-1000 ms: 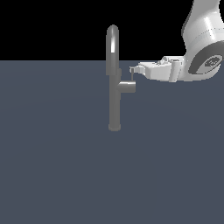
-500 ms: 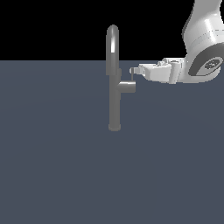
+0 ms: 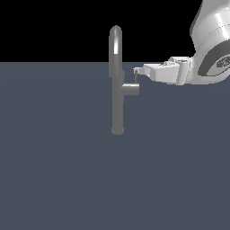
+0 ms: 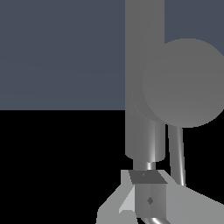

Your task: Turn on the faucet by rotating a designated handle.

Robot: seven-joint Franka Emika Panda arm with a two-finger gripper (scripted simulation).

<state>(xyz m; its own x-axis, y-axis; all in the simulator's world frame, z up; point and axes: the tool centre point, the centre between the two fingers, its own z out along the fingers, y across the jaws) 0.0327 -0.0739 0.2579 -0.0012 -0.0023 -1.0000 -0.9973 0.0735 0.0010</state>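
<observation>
Counter (image 3: 54, 170): flat matte slate-blue slab. Arm (image 3: 215, 49): glossy white, reaching in horizontally from the exterior view's right. Faucet (image 3: 117, 90): slim brushed-grey column, arched top, round base, mid-counter. Gripper (image 3: 137, 70) is level, its tip right at the thin grey handle (image 3: 136, 77), which stands up from the stub's end. Can't tell how wide the jaws are or whether they grip anything.

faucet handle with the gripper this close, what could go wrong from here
The handle is a thin rod, so the gripper tips beside it could slip off when pushing. The faucet column stands just beyond, so overshoot may strike it. Contact itself is hard to confirm in either view.
</observation>
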